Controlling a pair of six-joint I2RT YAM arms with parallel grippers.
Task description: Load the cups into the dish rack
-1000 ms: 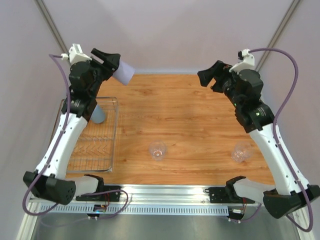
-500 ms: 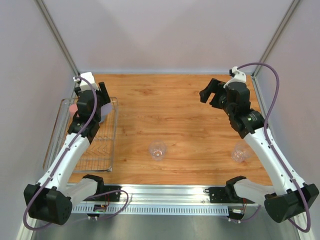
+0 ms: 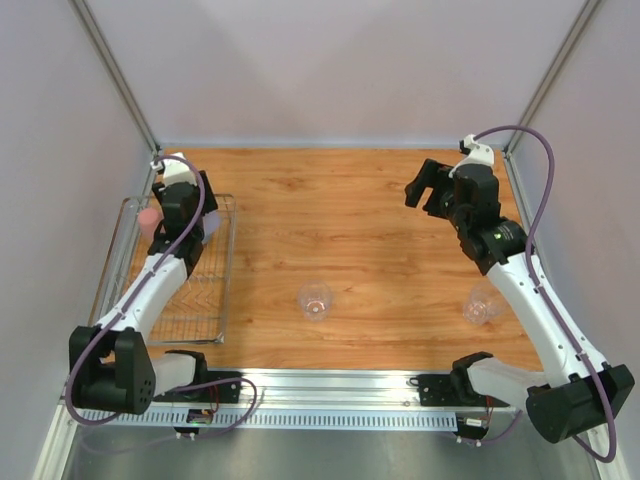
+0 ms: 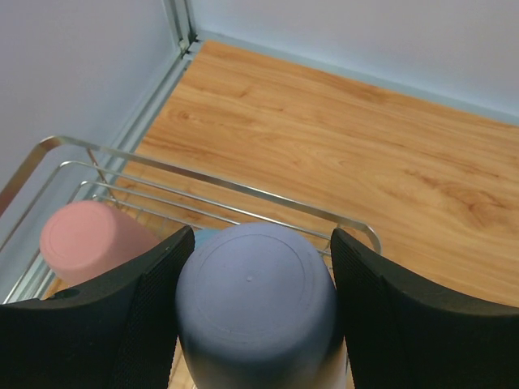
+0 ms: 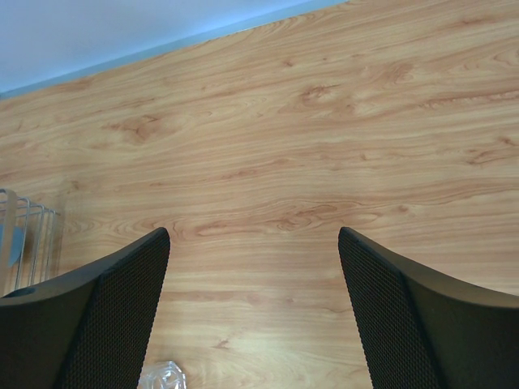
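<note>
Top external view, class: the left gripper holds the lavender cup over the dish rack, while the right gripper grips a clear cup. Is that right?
Not quite. The right gripper is open and empty, as the right wrist view shows. The middle clear cup and the right clear cup stand on the table. The rest holds.

Wooden table (image 3: 360, 220): dish rack (image 3: 195, 300) (left edge), middle clear cup (image 3: 316, 300), right clear cup (image 3: 481, 305)

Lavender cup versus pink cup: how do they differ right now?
The lavender cup is clamped in the left pincer; the pink cup stands free in the dish rack. The lavender cup is on the side nearer the table's middle, the pink cup nearer the wall. Both are bottom-up.
</note>
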